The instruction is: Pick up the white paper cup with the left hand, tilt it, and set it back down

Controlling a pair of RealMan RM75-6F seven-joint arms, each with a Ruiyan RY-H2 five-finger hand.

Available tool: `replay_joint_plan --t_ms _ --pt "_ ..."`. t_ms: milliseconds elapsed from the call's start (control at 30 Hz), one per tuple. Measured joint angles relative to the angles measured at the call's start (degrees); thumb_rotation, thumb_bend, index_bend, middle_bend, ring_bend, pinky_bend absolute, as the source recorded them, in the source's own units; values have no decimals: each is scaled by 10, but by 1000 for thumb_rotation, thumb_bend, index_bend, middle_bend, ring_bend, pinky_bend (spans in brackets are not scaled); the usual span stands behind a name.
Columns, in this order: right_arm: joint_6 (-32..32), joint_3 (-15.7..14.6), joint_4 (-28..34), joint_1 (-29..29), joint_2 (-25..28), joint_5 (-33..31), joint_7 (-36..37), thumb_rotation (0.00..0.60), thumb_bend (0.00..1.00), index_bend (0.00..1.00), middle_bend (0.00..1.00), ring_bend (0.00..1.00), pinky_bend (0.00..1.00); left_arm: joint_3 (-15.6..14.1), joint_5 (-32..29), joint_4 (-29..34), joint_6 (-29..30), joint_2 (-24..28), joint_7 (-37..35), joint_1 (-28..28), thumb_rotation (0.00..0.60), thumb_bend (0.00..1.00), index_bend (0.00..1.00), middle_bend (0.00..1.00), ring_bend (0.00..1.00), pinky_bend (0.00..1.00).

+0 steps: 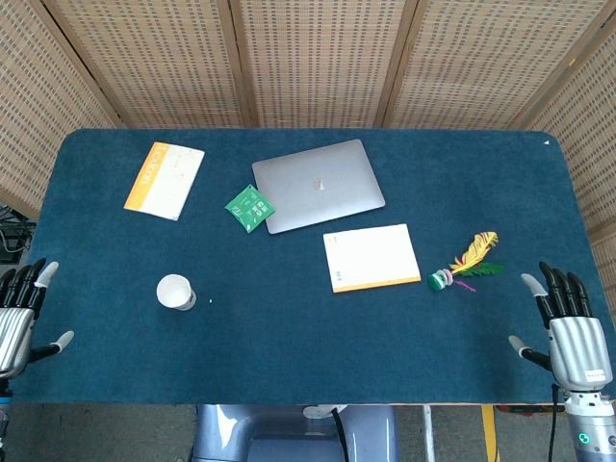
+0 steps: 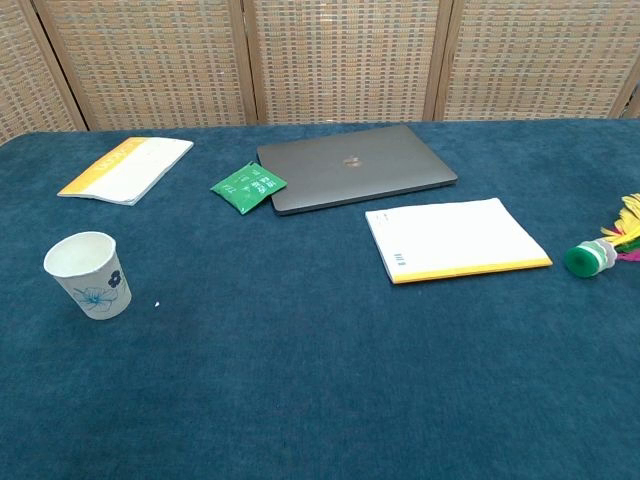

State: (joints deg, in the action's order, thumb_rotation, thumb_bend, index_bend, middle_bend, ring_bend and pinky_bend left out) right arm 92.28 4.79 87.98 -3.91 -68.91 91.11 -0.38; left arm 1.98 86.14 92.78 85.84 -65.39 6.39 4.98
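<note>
We are seeing the white paper cup (image 1: 176,292) standing upright lower left of frame, right of the left hand (image 1: 21,316), fingers apart, holding nothing; the right hand (image 1: 570,332) is sitting far off.

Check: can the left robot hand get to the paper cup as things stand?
Probably yes. The left robot hand is open at the table's left edge, and only bare blue cloth lies between it and the upright paper cup. The nearest item, the green packet, sits well behind the cup.
</note>
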Motion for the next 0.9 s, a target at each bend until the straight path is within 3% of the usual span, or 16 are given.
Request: replay_joint_plan --t_ms 900 --pt "-15 -3 4 -3 1 -6 -7 600 148 0 0 0 0 -3 -5 5 -17 3 -2 5 600 193 0 0 0 0"
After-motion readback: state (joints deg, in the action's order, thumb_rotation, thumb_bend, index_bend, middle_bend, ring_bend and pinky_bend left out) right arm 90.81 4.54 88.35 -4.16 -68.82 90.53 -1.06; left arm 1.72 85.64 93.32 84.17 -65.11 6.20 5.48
